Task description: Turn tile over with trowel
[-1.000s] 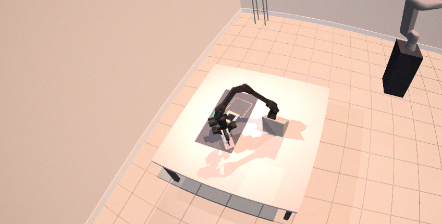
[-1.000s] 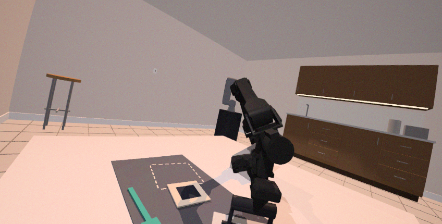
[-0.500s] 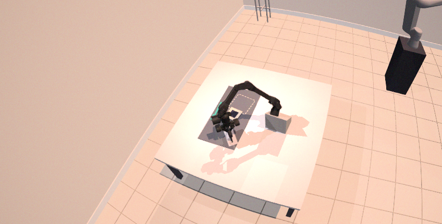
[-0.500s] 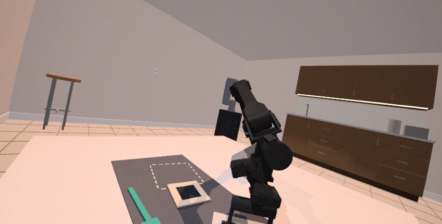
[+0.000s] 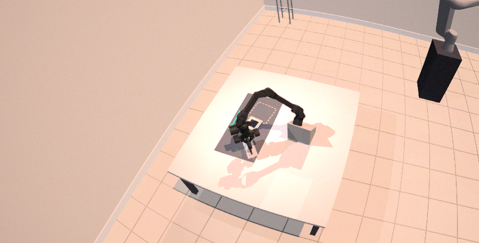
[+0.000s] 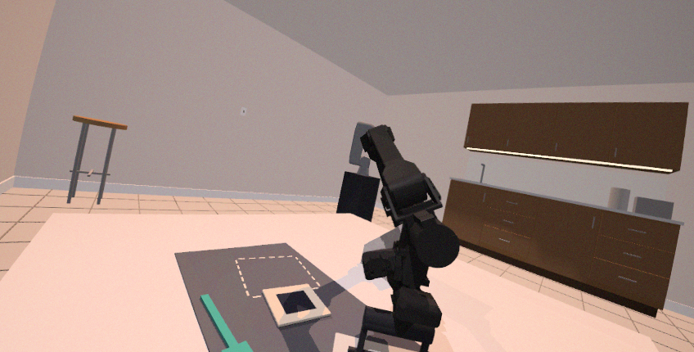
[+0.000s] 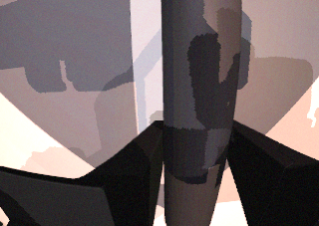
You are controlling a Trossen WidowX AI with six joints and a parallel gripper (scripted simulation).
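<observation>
The tile (image 5: 254, 123) (image 6: 297, 302) lies flat on the grey mat (image 5: 249, 97) (image 6: 204, 265), its dark marked square facing up. It lies beside the near edge of the dashed outline (image 5: 276, 109) (image 6: 236, 259). My gripper (image 7: 193, 128) (image 6: 412, 322) is shut on the trowel's dark round handle (image 7: 201, 62) (image 6: 385, 320), one finger on each side. The handle is low over the near end of the mat, above a pale flat piece (image 6: 341, 342) (image 5: 253, 155). The trowel's blade cannot be made out.
A teal T-shaped tool (image 6: 219, 319) (image 5: 234, 123) lies along the mat's left edge, beside the tile. The arm's grey base block (image 5: 299, 133) stands on the table right of the mat. The arm arches above the mat and the outline in the top view.
</observation>
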